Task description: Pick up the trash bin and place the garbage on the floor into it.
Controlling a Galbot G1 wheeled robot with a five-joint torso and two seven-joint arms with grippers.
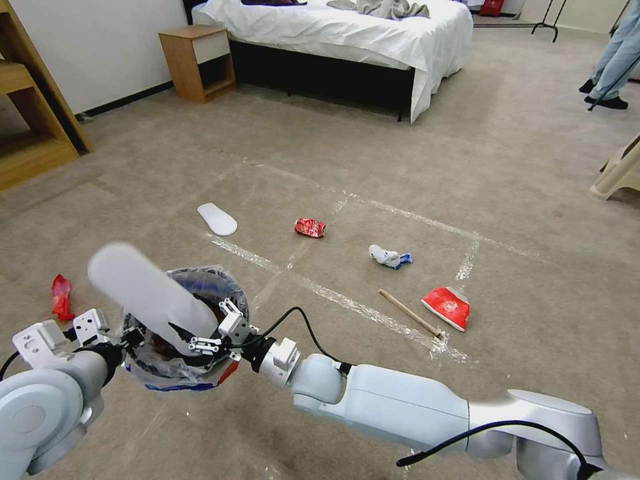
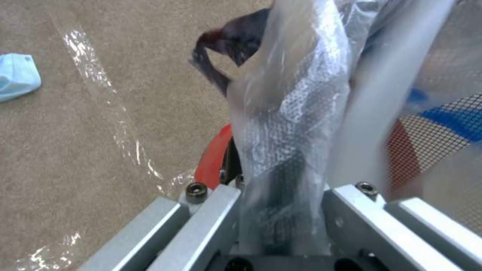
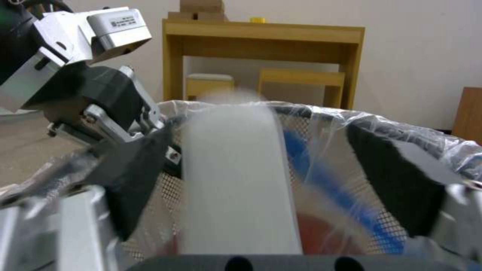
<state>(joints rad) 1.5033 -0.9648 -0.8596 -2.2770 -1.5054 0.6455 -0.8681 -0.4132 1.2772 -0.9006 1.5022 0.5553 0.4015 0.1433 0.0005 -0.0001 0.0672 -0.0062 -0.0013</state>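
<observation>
White slipper (image 1: 150, 293) drops into trash bin (image 1: 200, 283) — right claw (image 3: 261, 195) spread; left claw (image 2: 281, 210) pinches rim.

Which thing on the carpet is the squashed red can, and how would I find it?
Start at the bed at the back and come straight forward over the carpet to the shiny tape lines. The red can lies there, between the white slipper and the crumpled tissue. It is red, small and dented.

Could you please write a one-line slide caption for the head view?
Left gripper holds the trash bin while the open right gripper drops in a white slipper.
</observation>
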